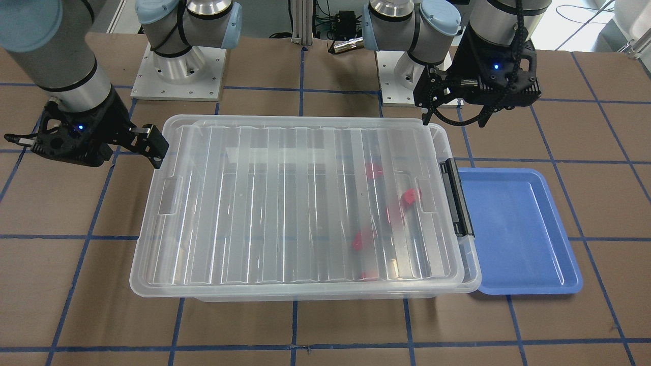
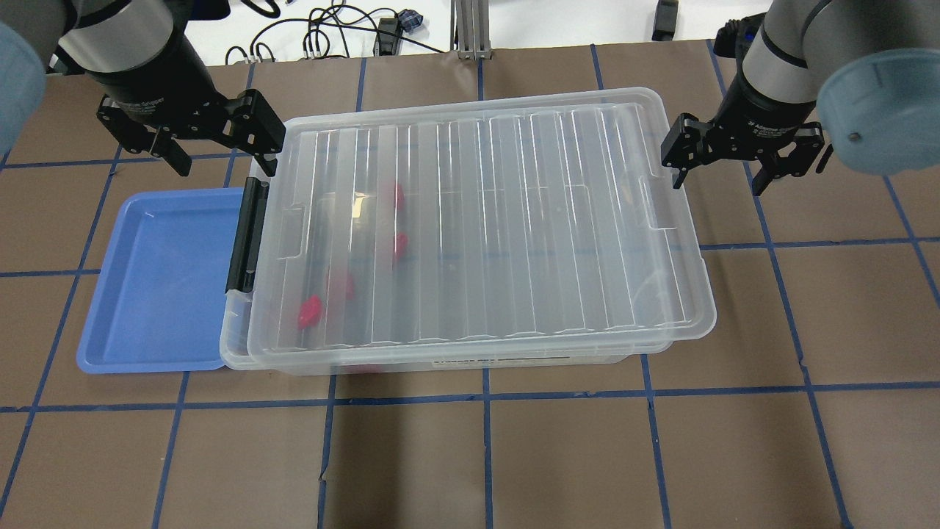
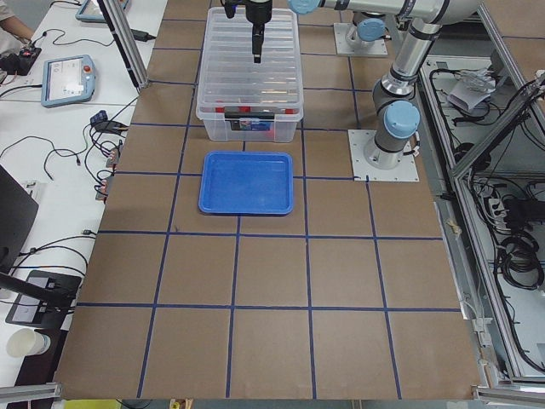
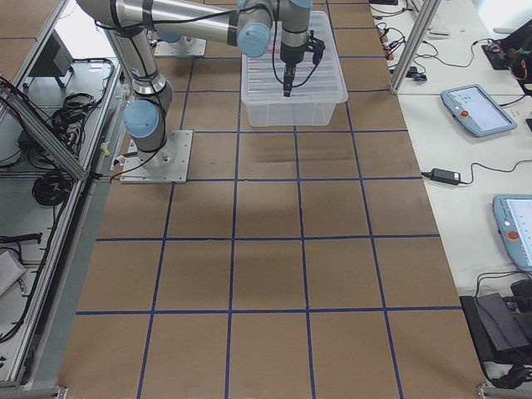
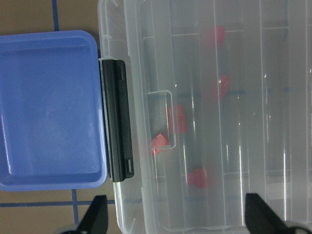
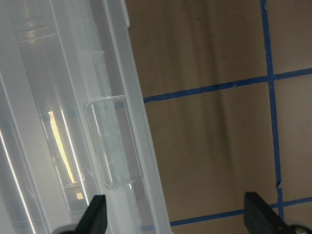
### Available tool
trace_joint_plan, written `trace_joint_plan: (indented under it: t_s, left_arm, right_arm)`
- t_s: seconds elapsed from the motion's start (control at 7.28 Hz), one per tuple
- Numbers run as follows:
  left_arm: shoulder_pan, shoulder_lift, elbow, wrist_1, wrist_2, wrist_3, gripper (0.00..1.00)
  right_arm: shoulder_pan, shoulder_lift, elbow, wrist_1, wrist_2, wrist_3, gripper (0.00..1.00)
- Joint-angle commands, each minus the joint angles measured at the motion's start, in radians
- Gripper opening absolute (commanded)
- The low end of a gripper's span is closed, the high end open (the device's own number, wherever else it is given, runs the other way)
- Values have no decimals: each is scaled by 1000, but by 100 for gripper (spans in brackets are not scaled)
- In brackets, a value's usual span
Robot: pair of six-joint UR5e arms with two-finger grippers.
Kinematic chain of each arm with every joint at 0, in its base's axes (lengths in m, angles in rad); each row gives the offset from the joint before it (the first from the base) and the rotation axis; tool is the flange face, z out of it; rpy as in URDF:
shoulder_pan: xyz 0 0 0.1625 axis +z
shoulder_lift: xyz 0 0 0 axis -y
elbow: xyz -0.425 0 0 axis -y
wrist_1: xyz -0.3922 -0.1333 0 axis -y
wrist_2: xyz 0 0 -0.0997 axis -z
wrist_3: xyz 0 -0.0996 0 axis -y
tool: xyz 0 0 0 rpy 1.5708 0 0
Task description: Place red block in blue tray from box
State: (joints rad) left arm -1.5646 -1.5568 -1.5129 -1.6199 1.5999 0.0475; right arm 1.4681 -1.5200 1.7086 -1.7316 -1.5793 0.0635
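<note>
The clear box (image 2: 514, 220) stands mid-table with its ribbed lid on and a black latch (image 2: 246, 235) at its left end. Several red blocks (image 2: 310, 312) show blurred through the lid near that end, also in the left wrist view (image 5: 199, 178). The blue tray (image 2: 161, 279) lies empty beside the latch end. My left gripper (image 2: 220, 150) is open and empty above the box's far left corner. My right gripper (image 2: 734, 165) is open and empty just off the box's right end.
The table is brown paper with a blue tape grid (image 2: 485, 397). Both arm bases (image 1: 178, 71) stand behind the box. Cables and tablets (image 3: 72, 81) lie on a side bench beyond the table.
</note>
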Motion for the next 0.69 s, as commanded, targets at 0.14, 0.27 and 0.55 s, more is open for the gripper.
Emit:
trace_joint_plan:
  t_s: [0.14, 0.27, 0.55]
  left_arm:
    - [0, 1, -1, 0, 0, 0, 100]
    - [0, 0, -1, 0, 0, 0, 100]
    - [0, 0, -1, 0, 0, 0, 100]
  right_arm:
    - [-14, 55, 31, -65, 12, -20, 100]
    - [-14, 72, 25, -65, 15, -22, 100]
    - [-12, 106, 23, -62, 15, -21, 100]
